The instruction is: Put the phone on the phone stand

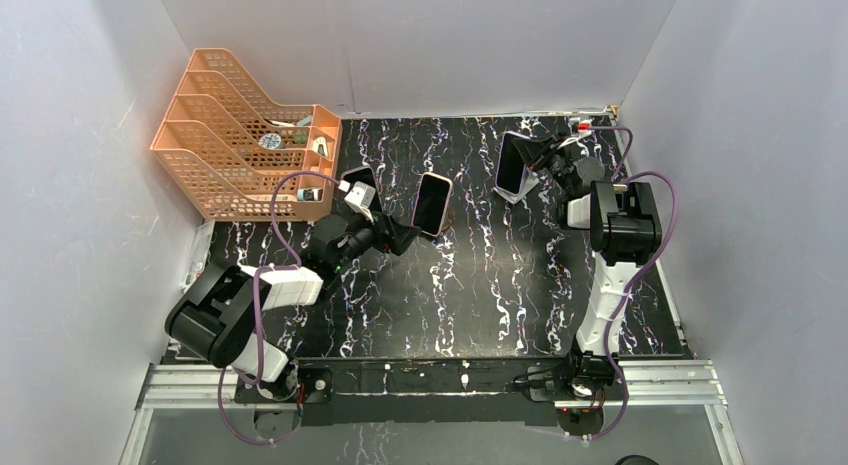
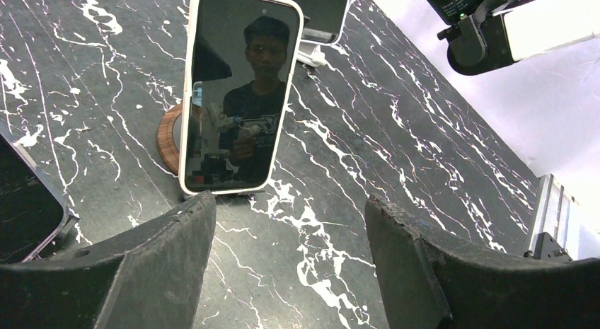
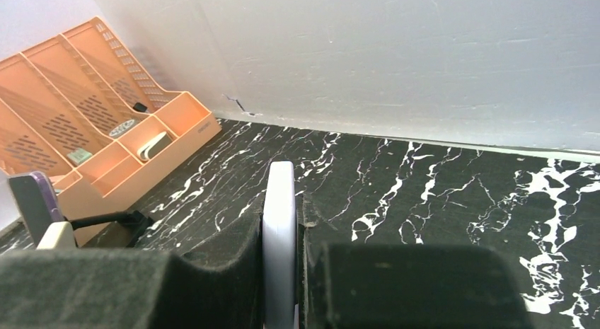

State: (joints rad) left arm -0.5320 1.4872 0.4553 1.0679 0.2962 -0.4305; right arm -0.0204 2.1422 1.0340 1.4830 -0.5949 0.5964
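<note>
Top external: orange organizer (image 1: 205,135) holds small items (image 1: 270,140); left claw (image 2: 290,219) spread, right claw (image 3: 281,226) pinching white-edged phone (image 3: 279,187).

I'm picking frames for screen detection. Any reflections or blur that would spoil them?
Left wrist: the standing phone has a dark screen mirroring a person, otherwise sharp. Right wrist: the held phone sits edge-on in the right claw, whose near pads look soft. Top external: even, diffuse light.
</note>
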